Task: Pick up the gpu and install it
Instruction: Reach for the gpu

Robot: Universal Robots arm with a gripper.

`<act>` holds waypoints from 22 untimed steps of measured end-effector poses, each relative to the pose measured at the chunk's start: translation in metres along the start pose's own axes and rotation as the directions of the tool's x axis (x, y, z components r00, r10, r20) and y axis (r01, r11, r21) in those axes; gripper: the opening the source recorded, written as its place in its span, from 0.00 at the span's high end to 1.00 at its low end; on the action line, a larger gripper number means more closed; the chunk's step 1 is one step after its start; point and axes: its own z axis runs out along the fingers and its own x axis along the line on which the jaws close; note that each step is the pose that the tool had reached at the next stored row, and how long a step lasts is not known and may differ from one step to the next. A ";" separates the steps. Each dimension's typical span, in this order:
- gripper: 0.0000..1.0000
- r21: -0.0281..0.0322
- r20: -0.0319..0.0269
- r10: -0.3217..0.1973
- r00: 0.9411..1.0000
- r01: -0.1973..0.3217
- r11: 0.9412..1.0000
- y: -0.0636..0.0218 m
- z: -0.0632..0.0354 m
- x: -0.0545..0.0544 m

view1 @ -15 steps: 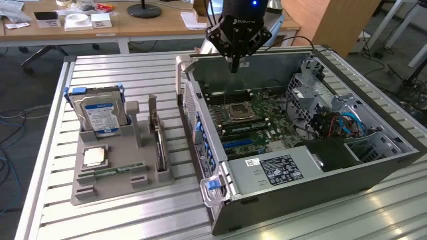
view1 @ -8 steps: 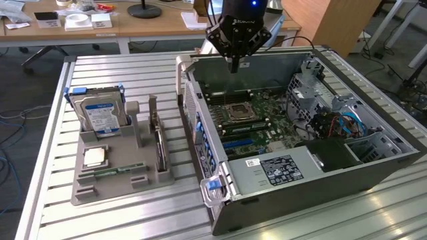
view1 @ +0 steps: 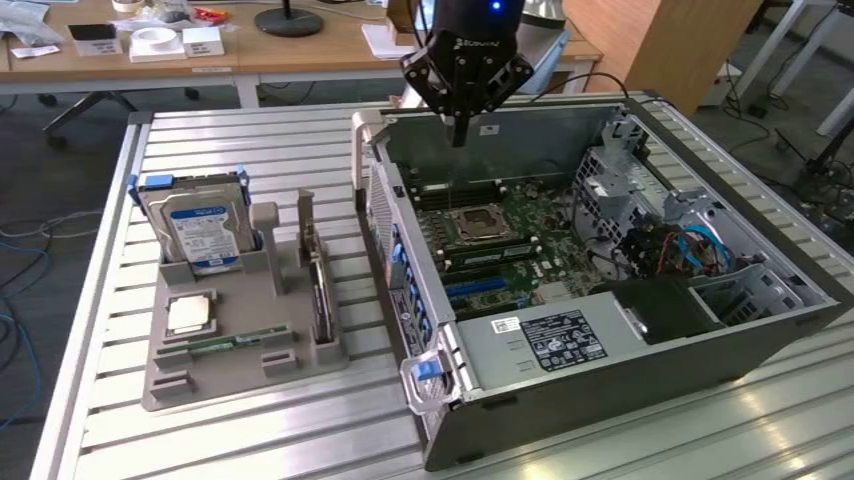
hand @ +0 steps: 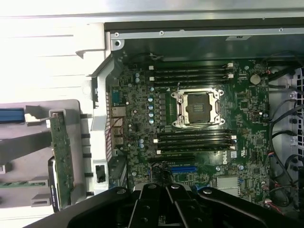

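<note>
My black gripper [view1: 461, 133] hangs over the open dark metal computer case [view1: 561, 430], fingers pressed together, empty. Pickup not begun: the green-board gpu [view1: 318, 295] stands edgewise in the grey plastic tray [view1: 214, 385], so I'd need to spread wide.

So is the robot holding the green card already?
No, the gpu stands in the grey holder, while the gripper hangs over the open computer case.

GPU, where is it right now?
Exterior view's left: the gpu stands on edge in the grey holder, between the hard drive and the computer case.
</note>
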 end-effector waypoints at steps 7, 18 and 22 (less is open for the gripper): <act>0.89 0.000 0.000 0.000 1.000 0.000 1.000 -0.0007 -0.0003 0.010; 0.89 0.000 0.000 0.000 1.000 0.000 1.000 -0.0020 -0.0007 0.026; 0.89 0.000 0.000 0.000 1.000 0.000 1.000 -0.0025 -0.0009 0.033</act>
